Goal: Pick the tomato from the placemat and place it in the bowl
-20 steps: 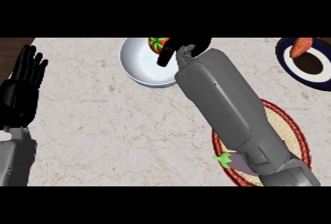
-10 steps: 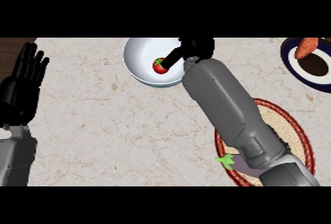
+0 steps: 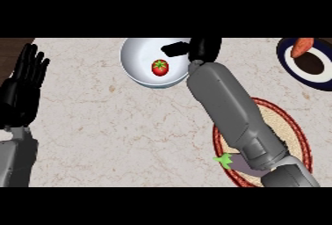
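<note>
The red tomato (image 3: 159, 67) with its green stem lies inside the white bowl (image 3: 134, 66) at the top middle of the head view. My right hand (image 3: 202, 47) hovers over the bowl's right rim, fingers relaxed and holding nothing, apart from the tomato. Its grey forearm runs diagonally down across the oval placemat (image 3: 293, 132) with the red border at the lower right. My left hand (image 3: 23, 88) rests open at the left edge, fingers pointing up.
A purple eggplant (image 3: 235, 161) with a green cap lies on the placemat, partly hidden under my right forearm. At the top right a dark blue plate (image 3: 292, 61) carries an orange carrot (image 3: 302, 47). A dark wooden strip (image 3: 13, 43) shows at the top left corner.
The tomato has left my right hand and now lies in the bowl. The right hand has opened and drawn back to the right. My left hand has not moved.
</note>
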Tool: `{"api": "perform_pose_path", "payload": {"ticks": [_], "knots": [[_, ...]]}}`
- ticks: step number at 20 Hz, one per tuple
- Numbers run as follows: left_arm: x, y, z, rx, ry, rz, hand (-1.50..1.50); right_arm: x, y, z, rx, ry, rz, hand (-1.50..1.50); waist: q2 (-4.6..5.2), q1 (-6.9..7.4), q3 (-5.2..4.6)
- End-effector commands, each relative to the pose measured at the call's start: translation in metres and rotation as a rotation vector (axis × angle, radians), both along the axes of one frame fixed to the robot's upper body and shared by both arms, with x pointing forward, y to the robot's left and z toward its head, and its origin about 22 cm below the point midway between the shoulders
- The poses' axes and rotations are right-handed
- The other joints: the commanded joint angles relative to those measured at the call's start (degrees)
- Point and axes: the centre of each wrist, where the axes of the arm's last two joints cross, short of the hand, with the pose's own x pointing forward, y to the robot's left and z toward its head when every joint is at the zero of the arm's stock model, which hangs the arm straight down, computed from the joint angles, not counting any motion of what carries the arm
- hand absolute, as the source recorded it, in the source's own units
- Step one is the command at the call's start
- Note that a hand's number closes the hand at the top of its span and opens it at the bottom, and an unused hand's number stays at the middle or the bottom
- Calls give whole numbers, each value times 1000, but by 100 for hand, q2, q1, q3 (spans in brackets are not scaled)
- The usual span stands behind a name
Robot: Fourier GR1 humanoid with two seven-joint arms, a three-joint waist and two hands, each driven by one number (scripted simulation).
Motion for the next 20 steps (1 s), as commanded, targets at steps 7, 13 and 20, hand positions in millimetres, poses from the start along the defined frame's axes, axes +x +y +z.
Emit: {"api": "perform_pose_path", "payload": {"ticks": [7,13,20], "knots": [[-15,20,-12,0,23,66,0,-15,-60,-13,159,-142,-191,-150,-128,-373,0],[-14,21,-12,9,35,77,0,-53,-143,-27,196,-213,-196,-150,-88,-354,4],[-4,28,1,6,18,60,0,-129,-196,-44,246,-239,-166,-150,-78,-358,2]]}}
